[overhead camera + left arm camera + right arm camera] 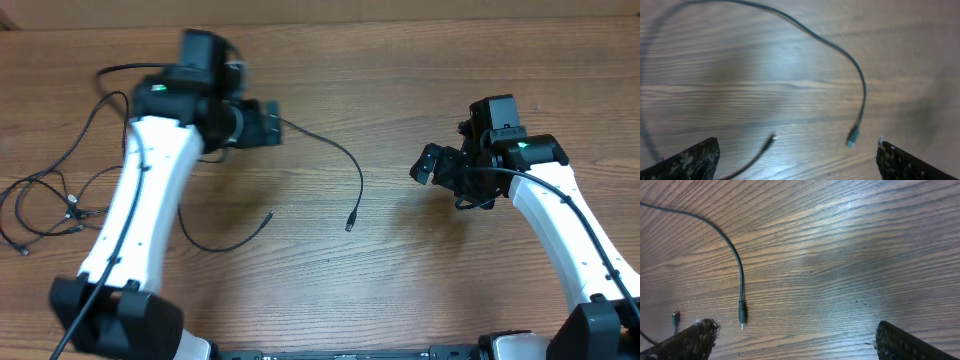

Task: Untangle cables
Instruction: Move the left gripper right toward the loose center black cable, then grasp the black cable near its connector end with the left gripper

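Since one cable lies spread out mid-table with both its plug ends free, I'd say this is only partway done: the clump at the far left looks snarled and needs pulling apart. Left gripper is spread wide, holding nothing, hovering above the loose one. Right gripper is likewise released and empty, over bare table. No bins or trays in sight, so nothing's in anything.

wood-grain table, thin black cables lying loose on it
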